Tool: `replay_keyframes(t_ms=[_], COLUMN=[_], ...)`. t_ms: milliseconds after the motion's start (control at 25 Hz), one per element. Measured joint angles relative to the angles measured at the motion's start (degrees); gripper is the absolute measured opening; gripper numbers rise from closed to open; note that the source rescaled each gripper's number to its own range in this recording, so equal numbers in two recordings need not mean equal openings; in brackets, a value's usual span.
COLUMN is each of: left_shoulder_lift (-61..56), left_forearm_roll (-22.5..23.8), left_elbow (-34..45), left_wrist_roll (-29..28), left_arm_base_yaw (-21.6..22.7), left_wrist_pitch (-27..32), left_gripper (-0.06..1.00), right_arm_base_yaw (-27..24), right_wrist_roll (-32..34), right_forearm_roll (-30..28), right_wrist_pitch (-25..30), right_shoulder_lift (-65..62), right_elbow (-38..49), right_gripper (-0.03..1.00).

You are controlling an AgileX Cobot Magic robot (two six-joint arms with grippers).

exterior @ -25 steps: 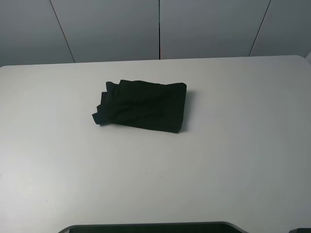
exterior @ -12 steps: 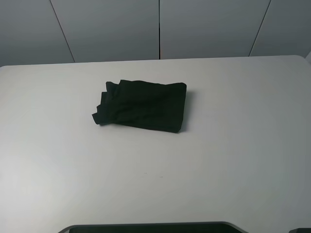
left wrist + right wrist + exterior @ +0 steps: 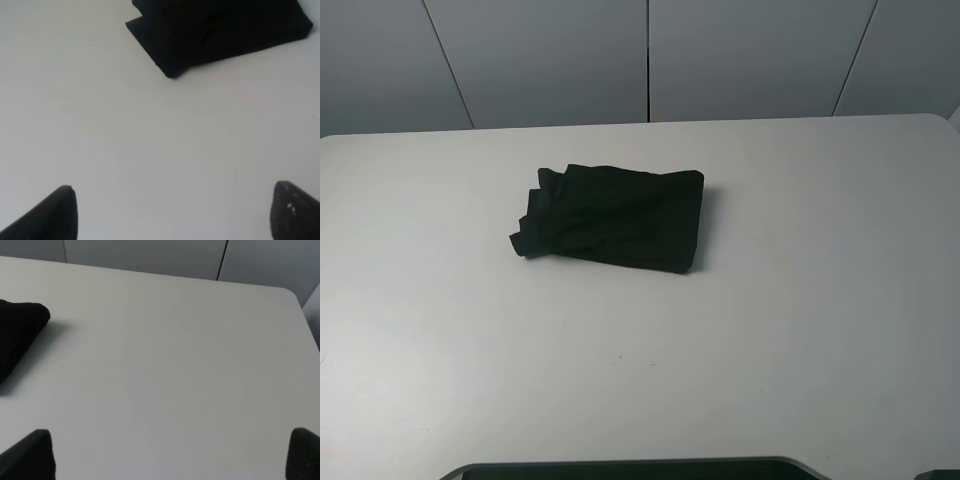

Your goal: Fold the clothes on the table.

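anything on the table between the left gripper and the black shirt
Nothing visible. In the left wrist view only bare white tabletop lies between the open left gripper and the folded black cotton T-shirt; the high view shows nothing else.

The white table runs nearly the full width of the room, smooth and plain, with a rounded corner off at two o'clock. One thing lies on it: a black T-shirt, folded into a rough rectangle, sitting left of centre toward eleven o'clock. Its right edge is neat, its left edge ragged with layers sticking out.
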Motion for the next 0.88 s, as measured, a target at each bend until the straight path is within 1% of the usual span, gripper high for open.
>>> replay_keyframes(t_ms=[40,80,240,280,320,400,480,880], left_shoulder_lift=[0.00,0.00,-0.28,-0.82,-1.63,-3.87,-6.97,-8.89], left_forearm_roll=[0.00,0.00,0.00,0.00,0.10,0.10,0.10,0.10], left_elbow=[0.00,0.00,0.00,0.00,0.00,0.00,0.00,0.00], left_wrist_roll=[-0.08,-0.08,-0.08,-0.08,-0.08,-0.08,-0.08,-0.08], left_arm_base_yaw=[1.76,4.41,16.20,18.37,19.54,20.58,20.67,20.67], left_wrist_pitch=[0.00,0.00,0.00,0.00,0.00,0.00,0.00,0.00], left_gripper=[0.99,0.99,0.99,0.99,0.99,0.99,0.99,0.99], right_arm_base_yaw=[0.34,0.70,4.13,5.40,6.65,8.70,10.12,10.91], right_wrist_roll=[0.00,0.00,-0.11,-0.11,-0.11,-0.11,-0.11,0.34], right_forearm_roll=[0.00,0.00,0.00,0.00,0.00,0.00,0.00,0.11], right_wrist_pitch=[0.00,0.00,0.00,0.00,0.00,0.00,0.00,0.00], right_shoulder_lift=[0.00,0.00,0.00,0.00,0.00,0.00,0.00,0.00], right_elbow=[0.00,0.00,0.00,0.00,0.00,0.00,0.00,0.00], right_gripper=[1.00,1.00,1.00,1.00,1.00,1.00,1.00,1.00])
